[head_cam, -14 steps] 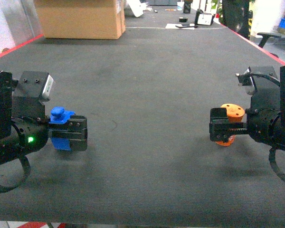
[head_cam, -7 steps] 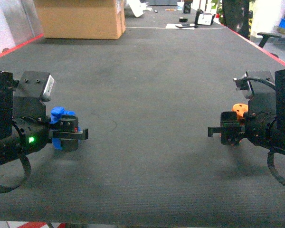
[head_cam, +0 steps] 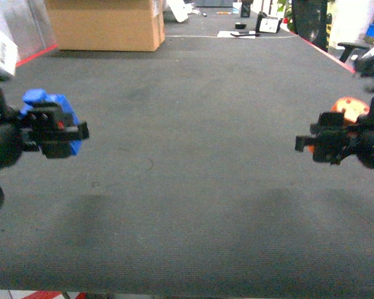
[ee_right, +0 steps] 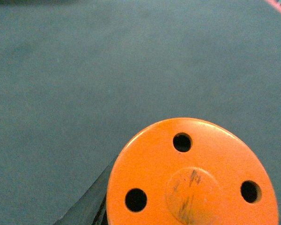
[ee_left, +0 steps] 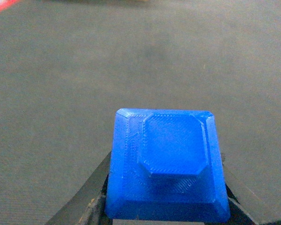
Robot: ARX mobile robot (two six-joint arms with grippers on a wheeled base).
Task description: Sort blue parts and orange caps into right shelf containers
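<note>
A chunky blue part (head_cam: 48, 107) is clamped in my left gripper (head_cam: 67, 132) at the left edge of the head view, lifted off the dark mat. The left wrist view shows that blue part (ee_left: 166, 159) close up, filling the gap between the two dark fingers (ee_left: 89, 201). At the right edge, my right gripper (head_cam: 316, 143) is shut on an orange cap (head_cam: 351, 107), also held above the mat. Seen from the right wrist, the orange cap (ee_right: 192, 183) is a round disc with three holes. The shelf and its containers are out of view.
A dark grey mat (head_cam: 193, 187) covers the table, bordered by red edges (head_cam: 336, 59). A cardboard box (head_cam: 106, 25) stands at the far back left. Small clutter (head_cam: 262, 23) lies at the far back right, and a chair (head_cam: 354, 48) stands beyond the right edge.
Both grippers have risen from the mat and drawn outward, the left going up and left with the blue part, the right going up and right with the orange cap.
</note>
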